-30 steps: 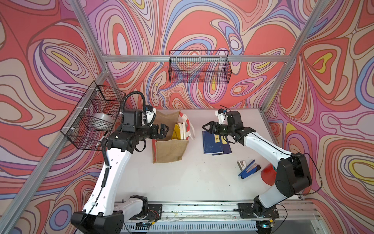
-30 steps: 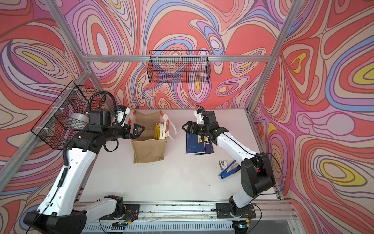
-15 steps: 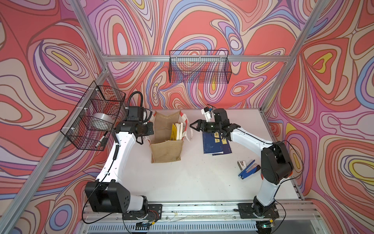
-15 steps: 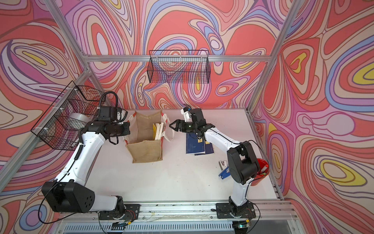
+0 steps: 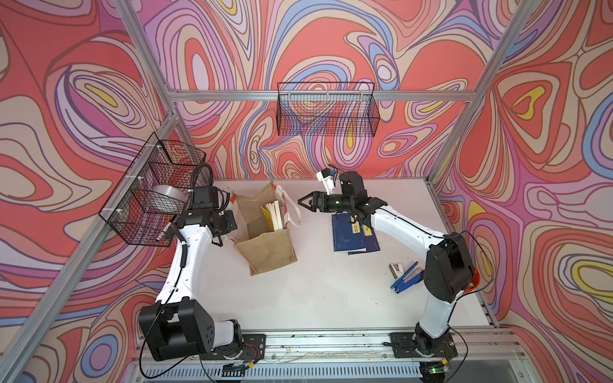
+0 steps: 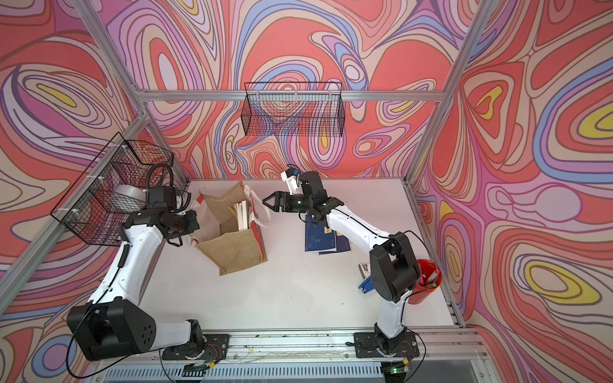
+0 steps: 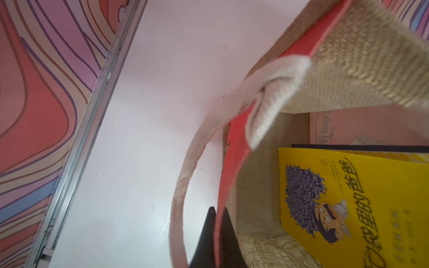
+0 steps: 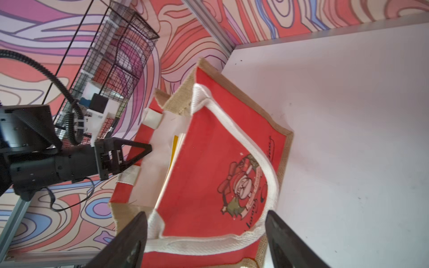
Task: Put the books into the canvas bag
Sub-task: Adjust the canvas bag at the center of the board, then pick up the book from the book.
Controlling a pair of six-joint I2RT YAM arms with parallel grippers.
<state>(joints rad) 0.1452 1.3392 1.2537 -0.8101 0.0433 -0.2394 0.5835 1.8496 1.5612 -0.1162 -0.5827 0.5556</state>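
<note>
Left tool (image 7: 214, 234) pinches the bag (image 5: 270, 247) rim; your right tool (image 5: 306, 203), agape and empty, must next fetch the navy books (image 5: 345, 237).

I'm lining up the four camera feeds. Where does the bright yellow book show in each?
Top views: yellow book upright inside the canvas bag.
Left wrist: large, lower right.
Right wrist: yellow sliver at the bag mouth.
Shared landmark: the bag's red panel.

left gripper (image 7: 217, 222) now clamped on canvas bag (image 5: 270, 248) rim, right gripper (image 5: 306, 202) moved beside bag
</note>
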